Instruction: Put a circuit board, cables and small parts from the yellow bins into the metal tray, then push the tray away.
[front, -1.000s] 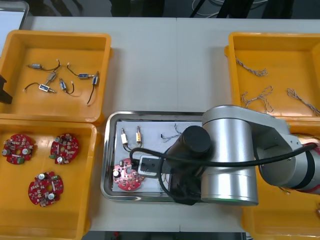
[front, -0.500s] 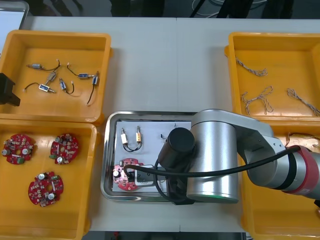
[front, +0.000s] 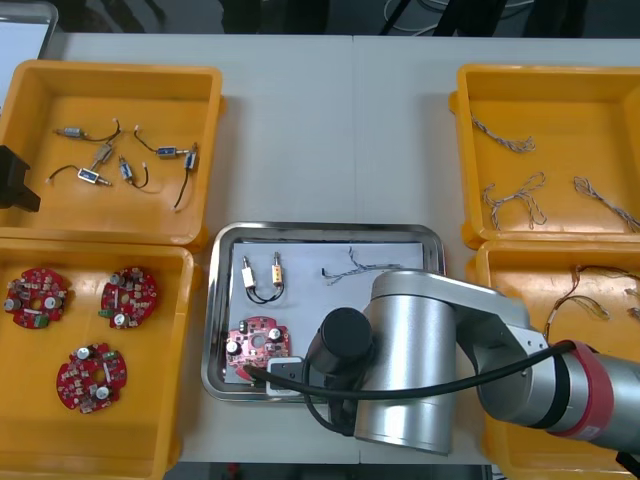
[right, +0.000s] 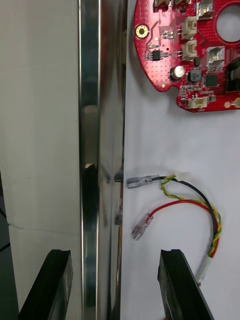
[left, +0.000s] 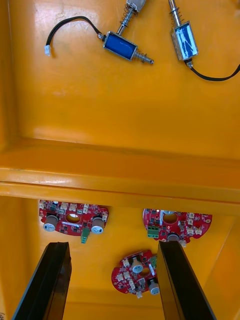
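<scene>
The metal tray (front: 225, 300), white inside, holds a round red circuit board (front: 257, 347), two small metal parts (front: 262, 276) and a twisted blue and white cable (front: 352, 266). My right arm (front: 420, 370) covers the tray's front right part. In the right wrist view my right gripper (right: 115, 285) is open, one finger (right: 45, 285) outside the tray's front rim (right: 100, 125) and the other over the white inside. A red and yellow cable (right: 197, 210) lies just ahead of it, with the circuit board (right: 190, 55) beyond. My left gripper (left: 112, 282) hangs open over the left bins.
The far left yellow bin (front: 40, 110) holds several small metal parts (front: 125, 160); the near left bin (front: 165, 400) holds three boards. Twisted cables (front: 515, 195) lie in the far right bin (front: 560, 100), red and yellow ones (front: 585, 295) in the near right bin. Bare table (front: 330, 130) lies beyond the tray.
My right arm has drawn back toward the table's front edge, uncovering the blue and white cable. Its gripper now straddles the tray's front rim. The left gripper has barely shifted.
</scene>
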